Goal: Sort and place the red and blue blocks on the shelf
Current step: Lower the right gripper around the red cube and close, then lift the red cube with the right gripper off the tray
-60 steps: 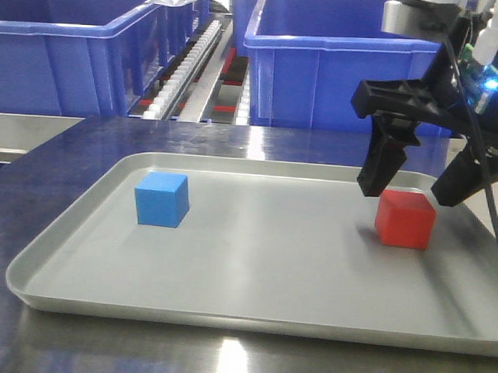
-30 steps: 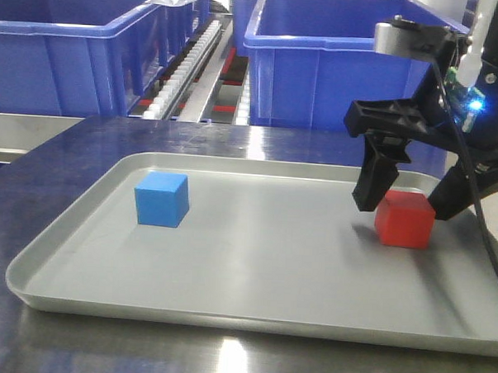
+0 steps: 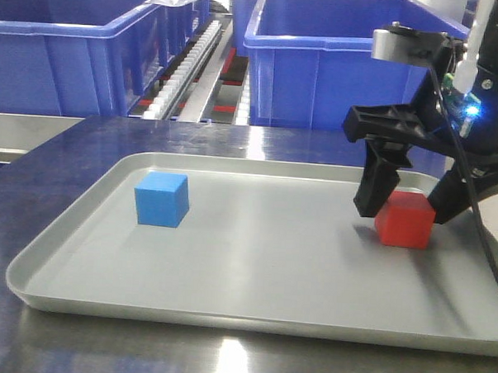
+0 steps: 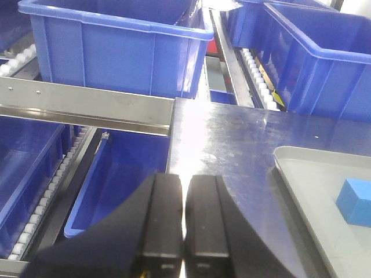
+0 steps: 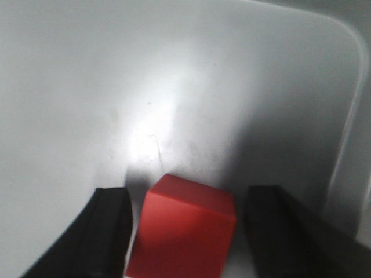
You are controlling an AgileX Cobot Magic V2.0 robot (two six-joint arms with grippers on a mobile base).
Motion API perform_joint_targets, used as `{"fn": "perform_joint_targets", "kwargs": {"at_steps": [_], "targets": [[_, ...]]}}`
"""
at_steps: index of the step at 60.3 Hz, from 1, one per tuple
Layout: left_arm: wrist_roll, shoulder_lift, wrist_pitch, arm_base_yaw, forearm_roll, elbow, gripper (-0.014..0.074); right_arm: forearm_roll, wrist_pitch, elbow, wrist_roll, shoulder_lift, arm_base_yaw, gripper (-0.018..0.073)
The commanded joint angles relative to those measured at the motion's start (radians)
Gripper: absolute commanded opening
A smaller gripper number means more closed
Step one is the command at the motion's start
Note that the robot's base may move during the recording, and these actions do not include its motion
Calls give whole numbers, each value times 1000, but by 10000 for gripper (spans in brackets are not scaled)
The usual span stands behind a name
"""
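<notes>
Your right gripper [image 3: 405, 211] stands with its jaws apart, one on each side of the red block [image 3: 405, 220], which rests on the floor of the grey tray [image 3: 262, 261] near its right end. The wrist view shows only slim gaps on either side, and the cube looks a little turned against the fingers. If you close now, one pad may reach it first and spin or shove it. A pinch on a corner could then let it squirt out. The tips sit low (I cannot tell whether they touch the tray), so going any lower risks scraping the tray or dragging it.

The tray's raised rim curves round just beyond the block on the right, so the outer finger has little spare room there. The dark-blue bins [image 3: 337, 66] of the shelf [image 4: 87, 107] rise close behind the tray, so lift clear before you swing toward them. To the left you have open tray floor, and the blue block [image 3: 161, 198] sits well apart. Your left gripper [image 4: 184, 220] hangs with its jaws pressed together and nothing held, over the left edge of the steel table [image 4: 232, 139].
</notes>
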Motion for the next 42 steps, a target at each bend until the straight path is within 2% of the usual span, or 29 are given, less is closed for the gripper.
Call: {"fn": "perform_joint_targets", "kwargs": {"at_steps": [1,11,18,29,42], "targets": [[-2,-15,-84,-1,2,21,123,-1,-42,-31,-1,-38,-2,384],[-2,-15,-84,-1,2,21,123,-1,-44,-31,-1,-38,-2,166],[-2,-15,-84,-1,2,21,123,-1,-43,-31,-1,-41,-2,47],[-2,-15,-84,-1,2,21,123,-1,-55,-31,-1,-84,-2,51],[-2,-15,-84,-1,2,21,123,-1,-143,-31,-1,-202,-2,51]]}}
